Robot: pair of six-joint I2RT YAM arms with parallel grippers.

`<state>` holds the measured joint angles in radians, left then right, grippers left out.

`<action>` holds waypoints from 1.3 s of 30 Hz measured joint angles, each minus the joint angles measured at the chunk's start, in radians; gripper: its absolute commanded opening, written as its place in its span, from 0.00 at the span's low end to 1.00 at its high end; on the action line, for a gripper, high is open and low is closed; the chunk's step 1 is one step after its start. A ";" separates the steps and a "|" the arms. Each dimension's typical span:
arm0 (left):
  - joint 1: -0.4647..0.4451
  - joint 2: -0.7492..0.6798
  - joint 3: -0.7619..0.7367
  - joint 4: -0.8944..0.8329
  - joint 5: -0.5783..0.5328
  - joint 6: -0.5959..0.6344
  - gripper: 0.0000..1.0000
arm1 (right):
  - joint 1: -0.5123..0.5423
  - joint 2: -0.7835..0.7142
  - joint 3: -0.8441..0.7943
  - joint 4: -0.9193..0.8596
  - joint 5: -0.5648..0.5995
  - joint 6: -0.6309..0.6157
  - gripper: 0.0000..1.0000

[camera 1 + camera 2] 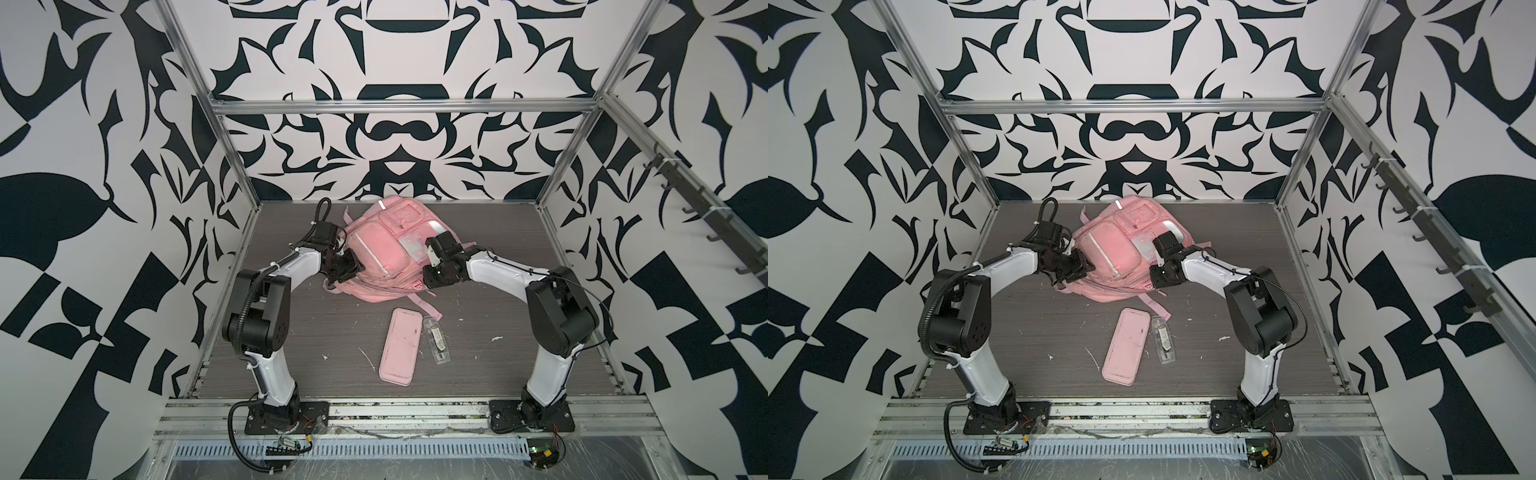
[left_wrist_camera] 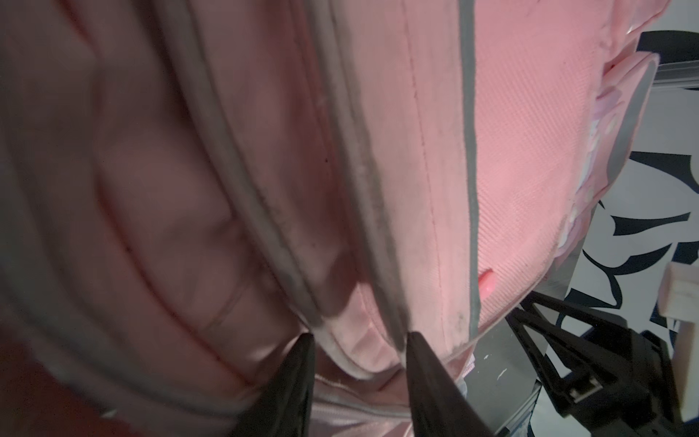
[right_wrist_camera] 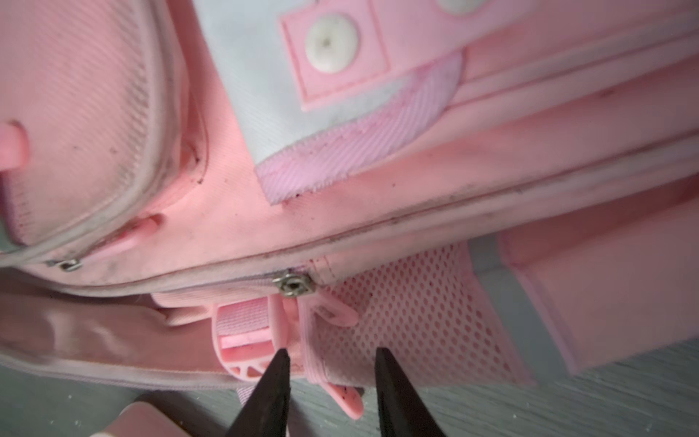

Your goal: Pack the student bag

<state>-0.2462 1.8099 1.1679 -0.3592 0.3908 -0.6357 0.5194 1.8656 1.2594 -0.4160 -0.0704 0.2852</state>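
Robot test cell, laboratory type. Enclosed by black-and-white patterned panels (image 1: pixel 83 166) on aluminium framing (image 1: pixel 399 106); left arm (image 1: pixel 266 307) and right arm (image 1: pixel 557 311) bolted to rail (image 1: pixel 399 411), bottom of frame.

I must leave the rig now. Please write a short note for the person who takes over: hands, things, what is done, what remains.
Left hand: fingers astride a fold of the student bag; firm grip unclear.
Right hand: open, at the mesh side pocket, near a zip slider.
Pink pencil case and clear case lie on the table, outside the bag.
Done: nothing visibly packed. Left: open the bag, put both in.
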 measured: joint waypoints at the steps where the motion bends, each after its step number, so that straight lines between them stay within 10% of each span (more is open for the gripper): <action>1: 0.000 0.000 -0.008 0.005 0.001 0.000 0.43 | 0.000 0.011 0.006 0.002 0.001 0.000 0.43; 39: 0.001 0.000 -0.032 0.042 0.018 -0.001 0.42 | -0.006 0.001 0.007 0.029 -0.011 0.000 0.10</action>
<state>-0.2451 1.8095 1.1362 -0.3176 0.4091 -0.6365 0.5129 1.8664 1.2667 -0.3874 -0.0818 0.2852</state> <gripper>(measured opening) 0.424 0.160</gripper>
